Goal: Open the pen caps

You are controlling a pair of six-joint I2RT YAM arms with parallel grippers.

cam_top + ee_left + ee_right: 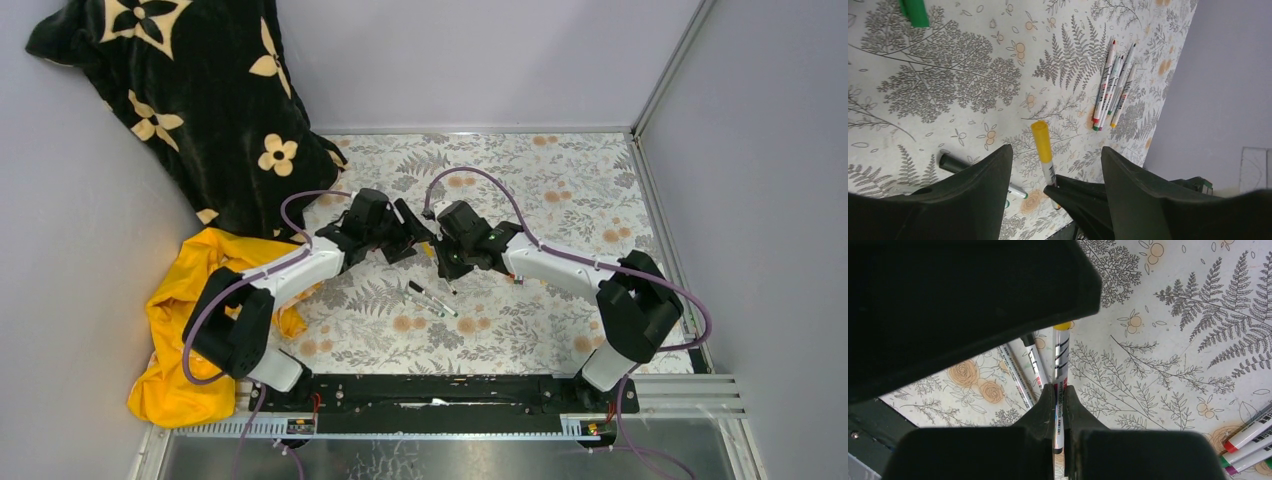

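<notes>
My right gripper (1059,390) is shut on the white barrel of a marker pen (1060,365) and holds it above the table. The pen's yellow cap (1042,141) points toward my left gripper (1057,148). That gripper is open, with the cap between its spread fingers and touching neither. In the right wrist view only the cap's edge (1062,326) shows under the left gripper's body. In the top view both grippers (415,240) (442,250) meet at the table's middle. Several capped pens (1112,85) lie side by side on the cloth.
Two more pens (430,298) lie just in front of the grippers. A black flowered blanket (190,90) and a yellow cloth (190,300) fill the left side. Grey walls close the back and the right.
</notes>
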